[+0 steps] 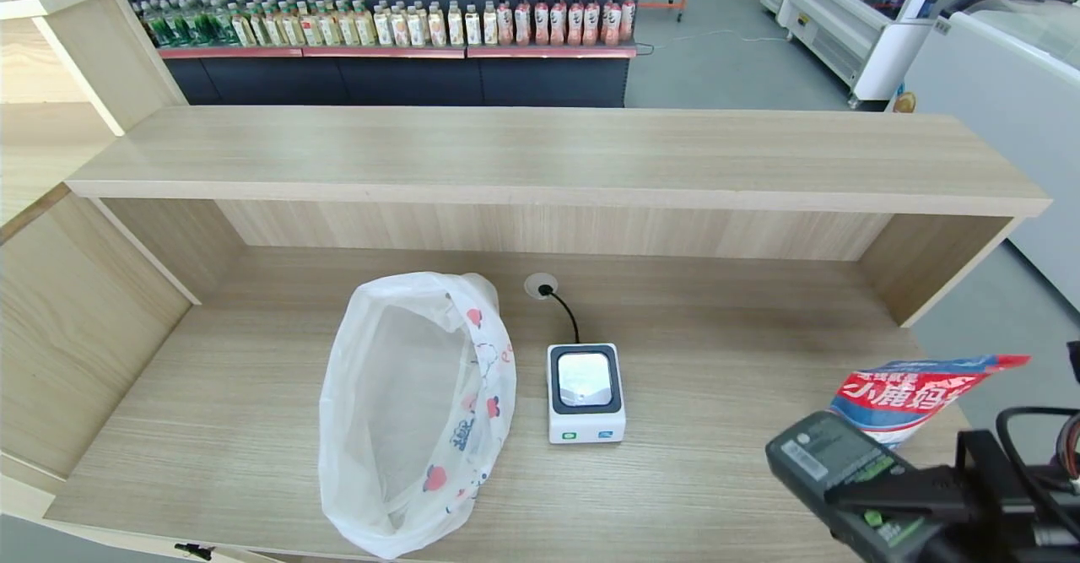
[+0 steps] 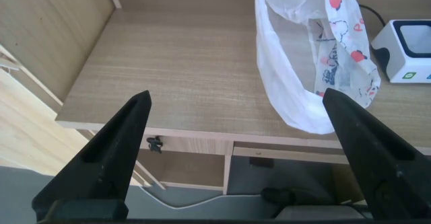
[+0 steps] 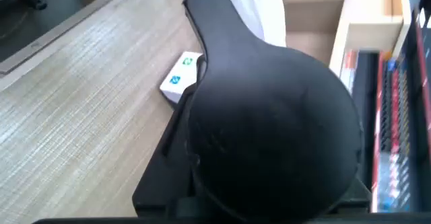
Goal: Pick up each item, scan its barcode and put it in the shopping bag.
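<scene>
1. The left gripper (image 2: 237, 99) hangs released and empty, off the near edge of the counter (image 2: 182, 69).
2. The shopping bag (image 1: 413, 411) lies open-mouthed, with the barcode scanner (image 1: 586, 392) just beside it at its 3 o'clock.
3. The snack pouch (image 1: 915, 390) is at the scanner's 3 o'clock, against the right gripper (image 1: 877, 449). That gripper is clenched on something.

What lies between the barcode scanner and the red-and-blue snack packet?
Nothing. In the head view, the counter is bare wood all the way from the barcode scanner to the snack packet.
</scene>
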Motion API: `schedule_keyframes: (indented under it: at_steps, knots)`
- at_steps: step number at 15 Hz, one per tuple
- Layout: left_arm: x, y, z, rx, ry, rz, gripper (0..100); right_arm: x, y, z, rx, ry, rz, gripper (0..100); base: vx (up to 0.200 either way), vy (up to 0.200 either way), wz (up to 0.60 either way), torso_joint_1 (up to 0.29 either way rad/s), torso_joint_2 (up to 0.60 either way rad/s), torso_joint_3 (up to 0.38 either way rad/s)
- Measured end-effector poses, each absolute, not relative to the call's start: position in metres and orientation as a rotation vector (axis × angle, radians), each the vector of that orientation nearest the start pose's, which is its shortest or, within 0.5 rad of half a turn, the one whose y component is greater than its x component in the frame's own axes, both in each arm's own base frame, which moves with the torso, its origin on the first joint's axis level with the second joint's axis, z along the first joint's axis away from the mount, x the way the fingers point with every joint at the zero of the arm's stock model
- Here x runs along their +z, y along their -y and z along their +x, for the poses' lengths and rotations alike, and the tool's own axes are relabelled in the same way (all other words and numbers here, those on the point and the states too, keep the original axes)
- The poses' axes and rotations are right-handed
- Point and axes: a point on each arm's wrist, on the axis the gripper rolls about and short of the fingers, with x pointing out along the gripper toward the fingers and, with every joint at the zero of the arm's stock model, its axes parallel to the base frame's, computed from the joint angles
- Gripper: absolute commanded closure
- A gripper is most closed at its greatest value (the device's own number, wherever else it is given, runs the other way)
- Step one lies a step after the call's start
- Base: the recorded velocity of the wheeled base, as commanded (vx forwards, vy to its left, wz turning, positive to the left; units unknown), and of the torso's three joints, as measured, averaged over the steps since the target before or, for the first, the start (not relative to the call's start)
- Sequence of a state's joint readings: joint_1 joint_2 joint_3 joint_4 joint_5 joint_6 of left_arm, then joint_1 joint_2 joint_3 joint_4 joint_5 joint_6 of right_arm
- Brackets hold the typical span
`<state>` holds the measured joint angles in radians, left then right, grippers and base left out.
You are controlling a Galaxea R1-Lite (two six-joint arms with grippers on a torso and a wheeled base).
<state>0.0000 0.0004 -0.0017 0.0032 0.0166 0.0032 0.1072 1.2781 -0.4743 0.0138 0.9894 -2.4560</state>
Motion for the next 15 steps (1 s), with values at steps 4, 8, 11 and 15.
schedule_keyframes:
  at_steps: [4,8,11,15]
  knots:
    - [0.076,0.000,-0.023,0.017,-0.002,0.003,0,0.134,-0.049,0.159,1.362,1.057,-1.841,100,0.000,0.000,0.00,0.000,0.00,0.000]
    - [0.076,0.000,-0.023,0.017,-0.002,0.003,0,0.148,-0.099,0.192,1.375,1.338,-1.837,100,0.000,0.000,0.00,0.000,0.00,0.000]
    - [0.076,0.000,-0.023,0.017,-0.002,0.003,0,0.149,-0.119,0.212,1.398,1.387,-1.818,100,0.000,0.000,0.00,0.000,0.00,0.000]
    - [0.076,0.000,-0.023,0.017,-0.002,0.003,0,0.144,-0.132,0.226,1.430,1.398,-1.794,100,0.000,0.000,0.00,0.000,0.00,0.000]
